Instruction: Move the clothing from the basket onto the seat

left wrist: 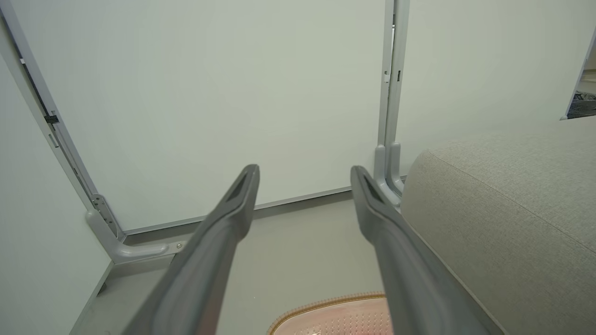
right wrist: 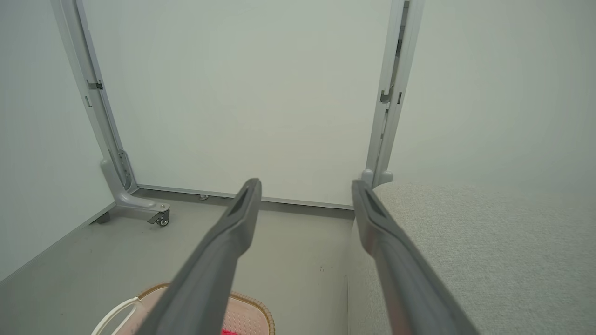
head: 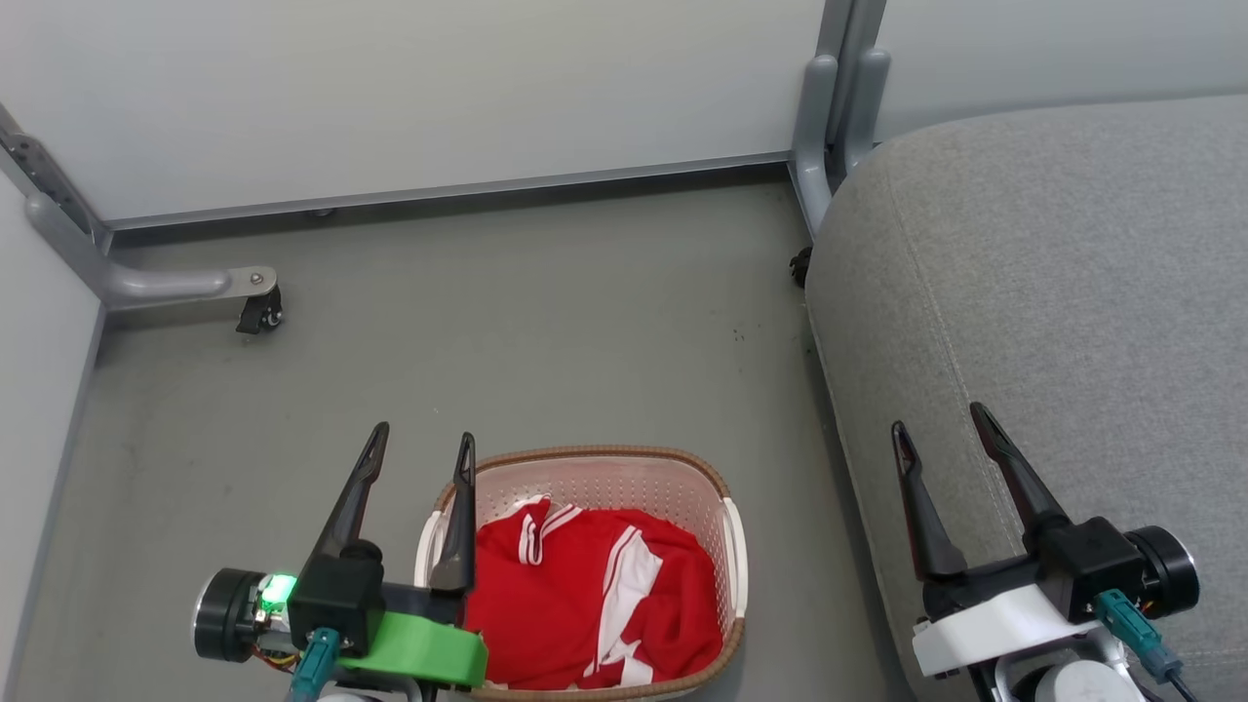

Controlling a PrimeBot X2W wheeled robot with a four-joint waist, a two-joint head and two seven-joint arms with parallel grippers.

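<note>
The clothing (head: 575,585) is located where, and is it held?
— In the basket (head: 604,452), untouched; left gripper (head: 425,431) and right gripper (head: 936,415) are spread wide, empty. A descent onto the fabric is called for first.

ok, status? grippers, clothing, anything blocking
Left gripper open, empty, by the basket. Right gripper open, empty, over the seat. Clothing in basket, untouched. Nothing in the way.

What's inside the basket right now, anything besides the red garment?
Inside the pale pink perforated plastic basket lies one crumpled bright red fabric garment with white stripes, covering most of the floor. Anything beneath it is hidden; the basket's near-left corner is covered by the open left gripper.
</note>
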